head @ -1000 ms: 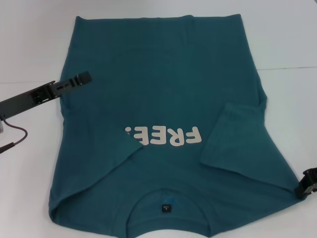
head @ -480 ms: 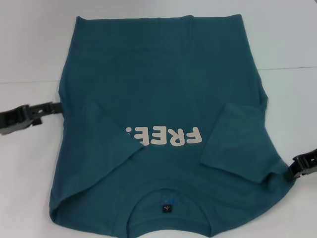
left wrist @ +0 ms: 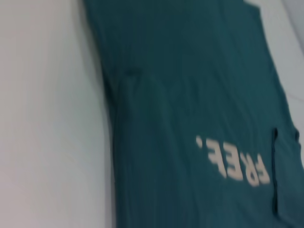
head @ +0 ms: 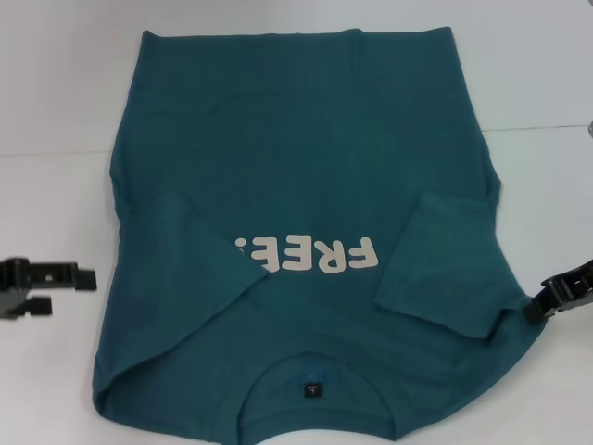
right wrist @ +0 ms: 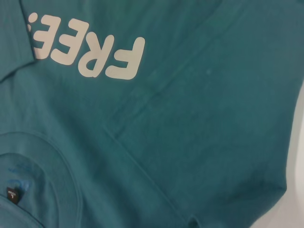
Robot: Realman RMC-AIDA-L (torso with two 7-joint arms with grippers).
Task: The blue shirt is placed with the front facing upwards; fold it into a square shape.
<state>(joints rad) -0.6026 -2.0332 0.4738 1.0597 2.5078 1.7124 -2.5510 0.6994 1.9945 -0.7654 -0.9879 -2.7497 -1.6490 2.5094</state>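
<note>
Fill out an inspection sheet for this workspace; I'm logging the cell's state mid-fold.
Surface: white table, bare around the shirt.
Job's things: blue shirt lies flat, front up, both sleeves folded inward over the body; FREE! lettering and neck label showing; not yet a square.
Clutter: nothing seen.
Grippers: left gripper beside the shirt's left edge, apart from it, fingers parted. Right gripper at the shirt's right edge near the shoulder; closed on the cloth.
Cables: nothing seen.
Surroundings: a faint seam line crosses the table; a small dark thing at the right border, unidentifiable.
</note>
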